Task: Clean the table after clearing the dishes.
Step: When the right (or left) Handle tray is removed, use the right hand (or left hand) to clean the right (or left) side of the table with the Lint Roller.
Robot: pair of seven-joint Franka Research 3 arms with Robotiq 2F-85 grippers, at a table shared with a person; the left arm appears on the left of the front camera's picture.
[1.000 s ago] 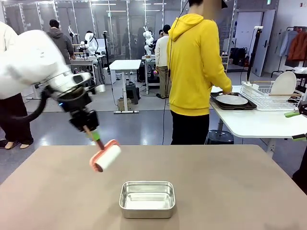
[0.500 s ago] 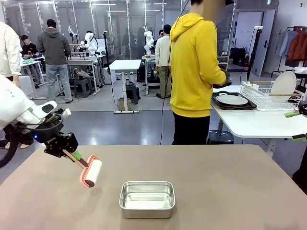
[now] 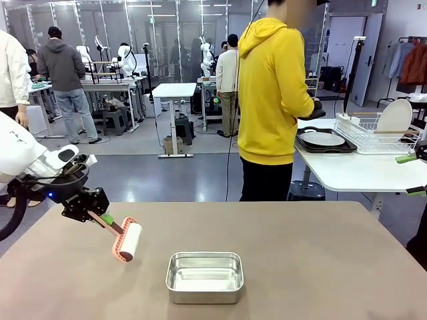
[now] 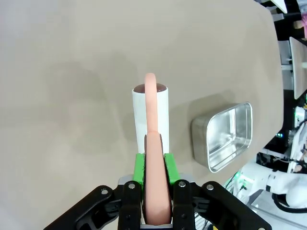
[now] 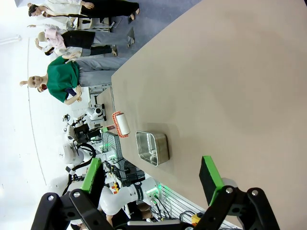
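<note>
Left pincer (image 4: 153,165) pinching lint roller (image 4: 140,115) handle, drum just beyond fingertips, in the air above surface (image 3: 320,260); arm low, slanting down. Right pincer (image 5: 151,167) spread wide, empty, surface ahead. Dishes (image 3: 322,139) far beyond.

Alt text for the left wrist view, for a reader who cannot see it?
The left hand is shut on the pink handle of a white lint roller, held over the grey-brown table. An empty steel tin sits to the roller's right in the picture, apart from it.
</note>
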